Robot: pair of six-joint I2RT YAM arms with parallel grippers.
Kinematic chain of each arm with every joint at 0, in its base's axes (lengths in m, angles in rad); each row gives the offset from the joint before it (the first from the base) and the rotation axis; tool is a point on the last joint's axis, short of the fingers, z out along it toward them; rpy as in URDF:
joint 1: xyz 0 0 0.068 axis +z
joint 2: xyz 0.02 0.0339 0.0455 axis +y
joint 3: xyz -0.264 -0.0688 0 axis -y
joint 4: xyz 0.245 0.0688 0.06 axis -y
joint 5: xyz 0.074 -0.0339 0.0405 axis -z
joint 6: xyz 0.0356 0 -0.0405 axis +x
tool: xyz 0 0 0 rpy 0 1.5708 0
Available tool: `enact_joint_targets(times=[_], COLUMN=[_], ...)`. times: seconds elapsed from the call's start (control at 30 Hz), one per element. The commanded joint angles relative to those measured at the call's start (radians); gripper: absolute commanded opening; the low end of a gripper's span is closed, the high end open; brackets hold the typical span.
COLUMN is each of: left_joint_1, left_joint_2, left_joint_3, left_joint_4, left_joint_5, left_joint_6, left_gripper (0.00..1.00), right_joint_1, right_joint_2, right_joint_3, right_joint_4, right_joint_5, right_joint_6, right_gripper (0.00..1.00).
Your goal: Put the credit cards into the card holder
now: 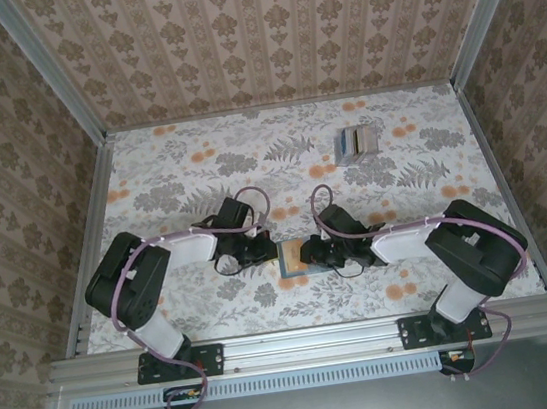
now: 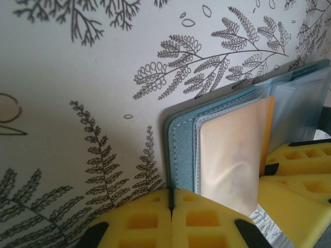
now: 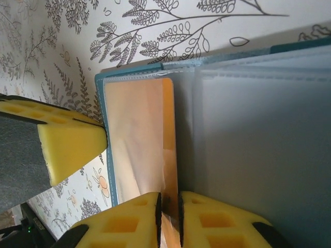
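At the near middle of the bench, the left tool pinches the edge of the open card holder, the right tool opens around an orange-yellow card partly inside its clear sleeve, and the other credit cards lie well apart, farther back.

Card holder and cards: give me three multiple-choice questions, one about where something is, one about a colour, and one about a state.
1. Where does the loose stack of credit cards lie?
A. between the arm bases
B. against the left wall
C. on the far side of the table, right of centre

2. What colour is the card in the card holder's clear sleeve?
A. orange
B. green
C. black

3. How does the left gripper stand?
A. open above the table
B. shut on the card holder's edge
C. shut on the loose stack

Answers:
1. C, the top view shows the stack well beyond both arms.
2. A, both wrist views show orange in the sleeve.
3. B, its yellow fingers meet on the teal cover's edge.
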Motion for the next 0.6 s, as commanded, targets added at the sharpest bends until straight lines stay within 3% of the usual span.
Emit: enact_joint_targets(times=[0.0,0.33,0.57], left_joint_1=[0.000,0.019,0.019], left_joint_2=[0.018,0.013,0.020], left_joint_3=[-0.036,-0.053,-0.038], left_joint_4=[0.026,0.064,0.053], left_joint_5=[-0.052,-0.074,-0.072], left_joint_6=[-0.025,-0.030,-0.022], left_gripper=[0.00,0.00,0.00], right_joint_1=[0.019,0.018,0.020], right_joint_2=[-0.047,-0.265,-0.214], right_joint_3=[0.026,0.062,0.065], right_joint_4=[-0.110,-0.456,-0.516], right_joint_5=[0.014,0.213,0.270], right_joint_6=[-0.039,-0.139,-0.138], right_gripper=[0.24,0.47,0.49])
